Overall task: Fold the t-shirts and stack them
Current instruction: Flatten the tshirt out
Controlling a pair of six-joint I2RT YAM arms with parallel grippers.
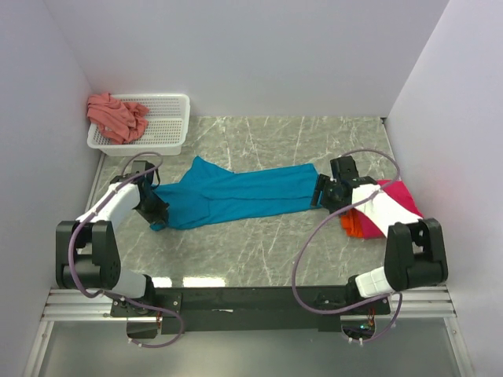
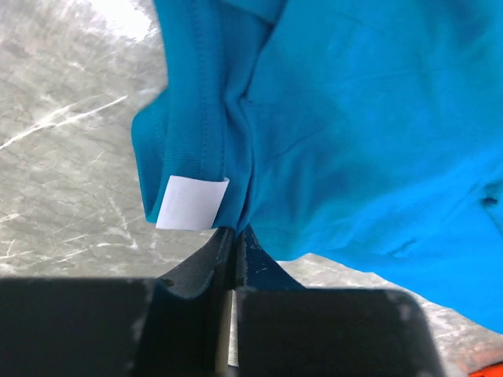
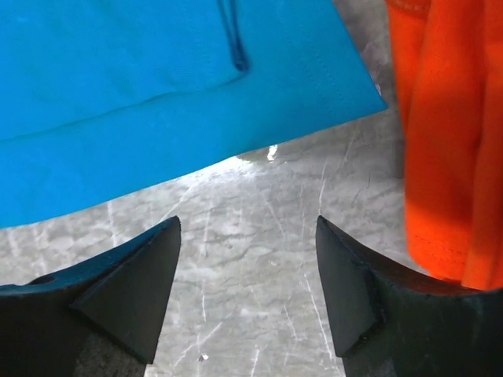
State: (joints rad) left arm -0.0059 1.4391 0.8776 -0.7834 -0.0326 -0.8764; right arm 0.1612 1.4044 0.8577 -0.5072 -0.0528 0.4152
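**Pincer fingers clamp teal collar as shirt is stretched for folding**

Black fingers of the left pincer [image 2: 234, 236] are pressed together on the neck edge of the teal-blue t-shirt [image 1: 236, 196], just below its white label [image 2: 191, 203]. The shirt lies lengthwise across the middle of the marble-look counter [image 1: 259, 243], collar toward the left edge and hem toward the right, with its body rumpled and narrowed. The right pincer [image 3: 247, 224] stands wide, holding nothing, over bare counter just short of the hem. An orange t-shirt [image 3: 448, 141] lies right beside it, with a magenta-pink t-shirt [image 1: 401, 196] near the right edge. A salmon-pink t-shirt [image 1: 116, 116] hangs over the rim of a white mesh basket [image 1: 169, 126] in the far left corner.

The step in hand looks like folding already under way, with the shirt folded lengthwise into a long strip and nothing stacked. The next move likely calls for the right pincer to advance onto the hem and close on it, keeping clear of the orange cloth. Both arms would then draw apart to flatten the shirt.

The left arm rises from the near left corner, elbow bent, wrist turned inward. The right arm is folded back on itself, with its forearm angled toward the middle of the counter above the magenta cloth
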